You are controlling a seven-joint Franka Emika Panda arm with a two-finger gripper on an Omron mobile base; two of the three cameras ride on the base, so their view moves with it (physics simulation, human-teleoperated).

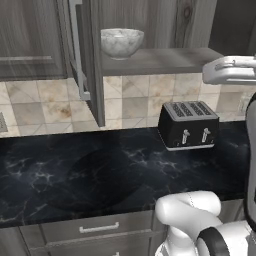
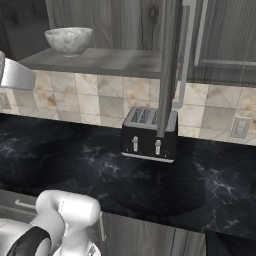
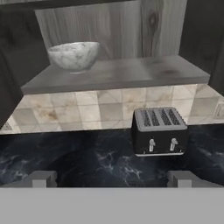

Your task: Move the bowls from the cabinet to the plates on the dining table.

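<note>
Black marble with thin white veins makes up the counter [image 1: 75, 170], which runs along a wall of beige and tan square tiles [image 1: 45, 107]. Above it hangs the dark grey-brown wood-grain wall cabinet [image 3: 131, 26], its panelled doors swung open; one open door [image 1: 92, 60] is seen edge-on in the left base view with its long silver bar handle [image 1: 76, 45] beside it, and the other open door [image 2: 169, 65] crosses in front of the toaster in the right base view.

On the cabinet's bottom shelf [image 3: 131, 72] sits a round, deep, marbled whitish-grey bowl [image 3: 73, 55], upright, toward the left end of the shelf as the hand view frames it (the same bowl shows at the shelf's left in both base views). No other bowl can be seen on that shelf.

Below the shelf, near the tiled wall, stands a black four-slot toaster [image 3: 159, 130] with a silver top and two small levers on its front. It rests on the counter, well apart from the bowl above.

Grey drawer fronts with a short silver handle [image 1: 98, 228] run under the counter's edge.

At the bottom of the hand view the gripper [image 3: 111, 179] has its two fingertips [image 3: 41, 178] set wide apart with nothing between them, well short of the shelf and the bowl.
</note>
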